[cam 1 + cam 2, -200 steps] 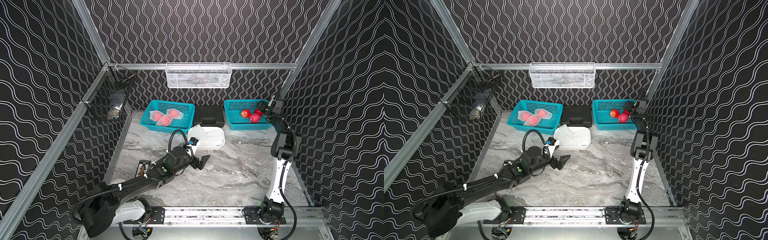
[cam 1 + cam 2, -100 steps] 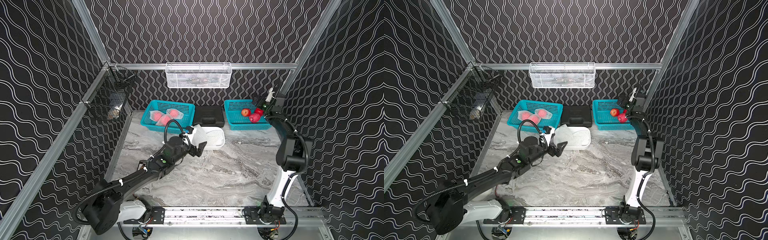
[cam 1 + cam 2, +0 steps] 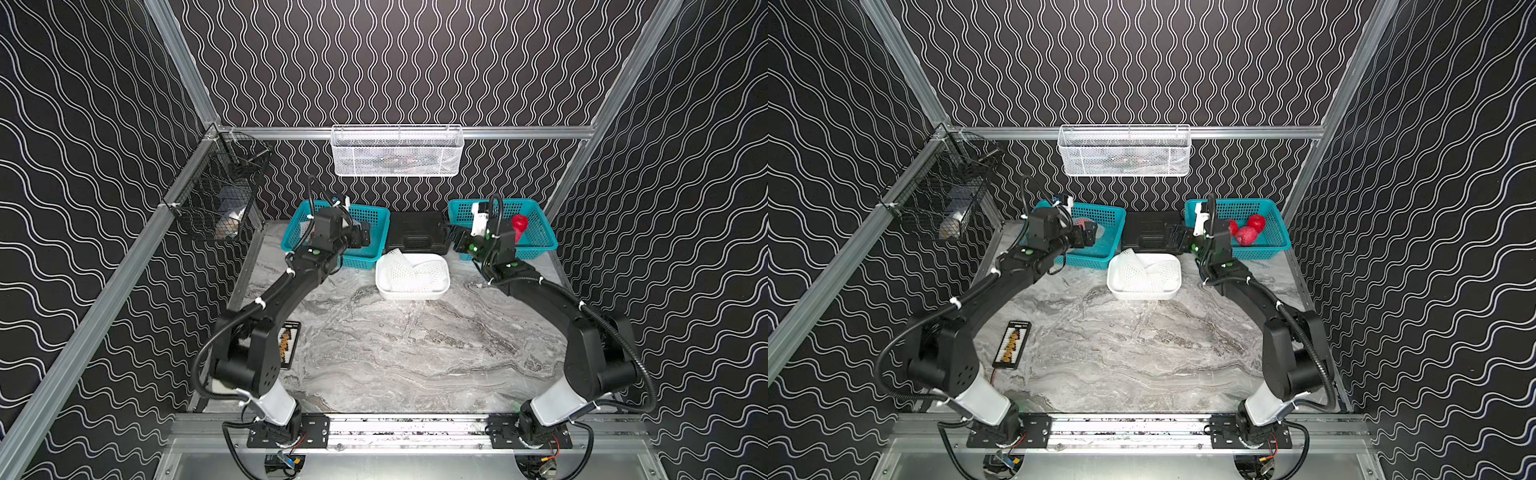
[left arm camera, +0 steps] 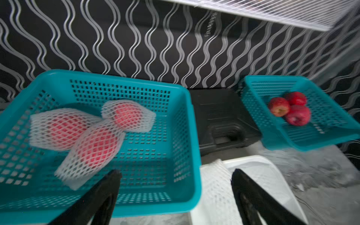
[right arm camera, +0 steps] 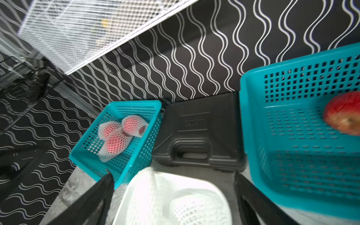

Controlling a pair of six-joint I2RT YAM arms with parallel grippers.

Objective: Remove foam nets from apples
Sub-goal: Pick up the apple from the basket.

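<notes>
Left gripper [image 4: 175,175], jaws wide and empty, faces crowded apples [image 4: 96,145]; it may pinch two foam nets [image 4: 70,173] together. Right gripper [image 5: 173,181] gapes empty too.

3 red apples [image 4: 278,106] lie bare; 3 more wear white foam nets [image 4: 95,148].

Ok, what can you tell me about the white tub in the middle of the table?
The white tub is a smooth, shallow, rectangular plastic dish with rounded corners. It sits flat on the marble tabletop, just in front of the black case and between the two teal baskets. Crumpled empty foam nets lie inside, one poking up above the rim at a back corner.
</notes>
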